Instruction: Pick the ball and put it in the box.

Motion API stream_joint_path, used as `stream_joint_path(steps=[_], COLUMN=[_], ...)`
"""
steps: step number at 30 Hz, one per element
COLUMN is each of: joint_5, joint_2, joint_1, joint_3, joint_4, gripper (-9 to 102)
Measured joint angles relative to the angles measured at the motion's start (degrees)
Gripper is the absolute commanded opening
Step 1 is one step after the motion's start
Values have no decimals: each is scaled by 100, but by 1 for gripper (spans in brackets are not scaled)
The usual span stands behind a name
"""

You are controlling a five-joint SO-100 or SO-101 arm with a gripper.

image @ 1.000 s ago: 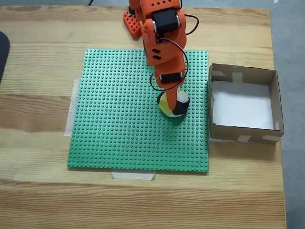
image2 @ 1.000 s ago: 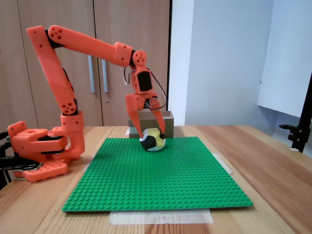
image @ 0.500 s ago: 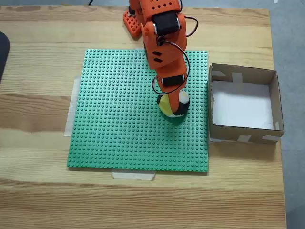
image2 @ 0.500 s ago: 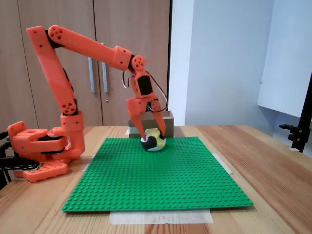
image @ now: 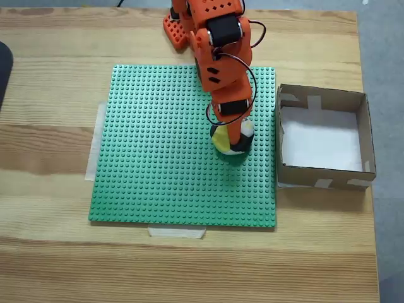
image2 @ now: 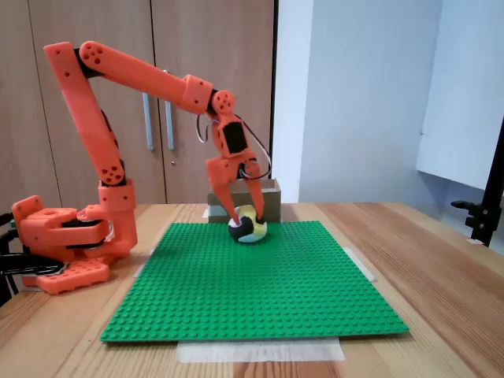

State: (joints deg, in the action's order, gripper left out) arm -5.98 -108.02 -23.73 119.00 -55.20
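Change: since a second ago we see the gripper (image2: 247, 223) shift slightly toward the box (image: 364, 129), its fingers drawn in closer around the ball (image2: 250, 229)
Fingers: one on each side of the ball, apparently touching it; we cannot tell how firmly they grip
Ball: on the green studded baseplate (image: 158, 158), toward its box-side edge
Box: on the wooden table (image: 50, 95), just beside the baseplate's right edge in the top-down fixed view
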Motion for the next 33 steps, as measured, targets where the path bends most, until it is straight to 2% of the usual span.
stream_joint_path(steps=[8,12,33], joint_5=[167,202,202], joint_2=[-26,-26,-18], joint_1=[-18,-18,-53], joint_3=[-18,-211,-2566], joint_4=[-149,-396,-1793], gripper=[1,-1,-1])
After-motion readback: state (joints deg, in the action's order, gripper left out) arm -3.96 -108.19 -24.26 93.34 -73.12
